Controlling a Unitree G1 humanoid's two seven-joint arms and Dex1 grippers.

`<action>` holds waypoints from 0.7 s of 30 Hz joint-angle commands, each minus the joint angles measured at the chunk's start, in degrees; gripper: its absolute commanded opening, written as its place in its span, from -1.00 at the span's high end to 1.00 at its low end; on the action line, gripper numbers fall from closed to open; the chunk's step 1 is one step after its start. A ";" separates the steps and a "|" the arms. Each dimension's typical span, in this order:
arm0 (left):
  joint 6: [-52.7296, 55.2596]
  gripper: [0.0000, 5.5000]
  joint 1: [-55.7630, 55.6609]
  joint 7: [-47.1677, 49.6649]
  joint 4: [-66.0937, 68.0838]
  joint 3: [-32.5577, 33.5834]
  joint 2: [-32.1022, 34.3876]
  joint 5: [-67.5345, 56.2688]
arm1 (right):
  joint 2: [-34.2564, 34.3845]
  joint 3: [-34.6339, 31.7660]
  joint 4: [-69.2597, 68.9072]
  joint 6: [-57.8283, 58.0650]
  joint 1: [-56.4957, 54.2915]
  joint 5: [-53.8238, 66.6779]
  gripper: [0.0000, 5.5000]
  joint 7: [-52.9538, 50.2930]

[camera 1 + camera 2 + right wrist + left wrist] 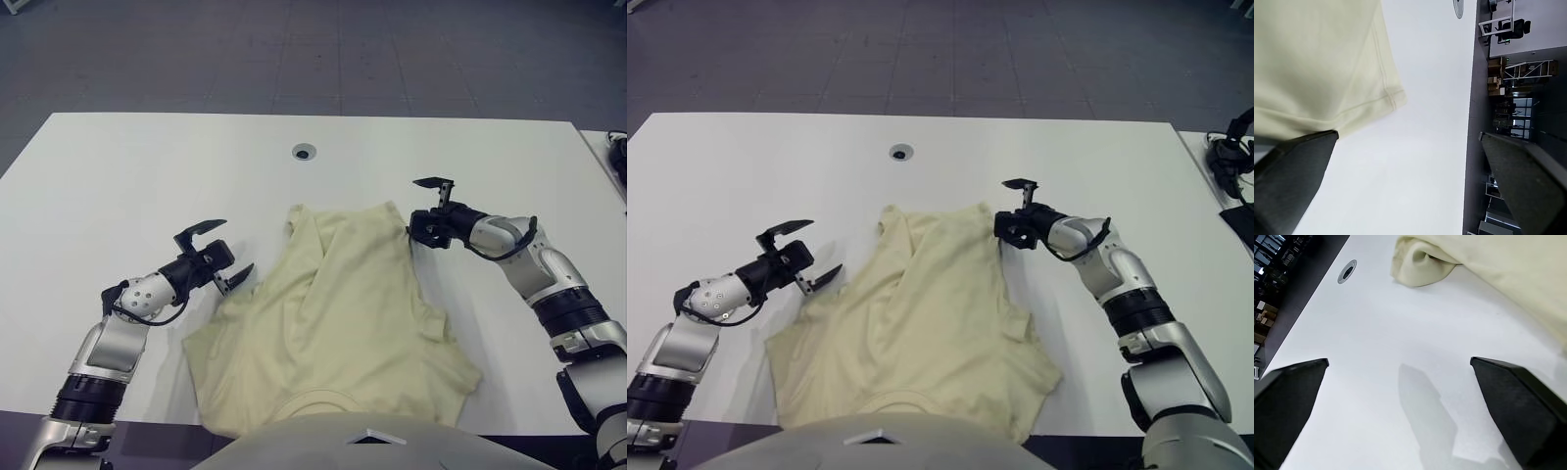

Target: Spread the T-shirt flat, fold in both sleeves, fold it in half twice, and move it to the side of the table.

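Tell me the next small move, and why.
Probably close the right gripper on the far corner of the T-shirt: the shirt lies rumpled, not flat, and that gripper is open at the corner, the left gripper open beside the other edge.

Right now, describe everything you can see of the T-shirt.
The T-shirt is pale yellow, soft-looking knit, lying rumpled on the white table near the robot's side, neckline nearest. Diagonal creases cross it, and its far left corner is bunched. A stitched hem shows at the far right corner. The open left gripper sits by its left edge, the open right gripper at that far right corner; contact is unclear.
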 commanded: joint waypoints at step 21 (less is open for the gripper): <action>-0.97 -0.96 -10.66 -0.91 6.54 -12.63 -7.16 5.17 | 0.37 1.68 1.33 1.20 4.31 -0.32 -0.96 3.10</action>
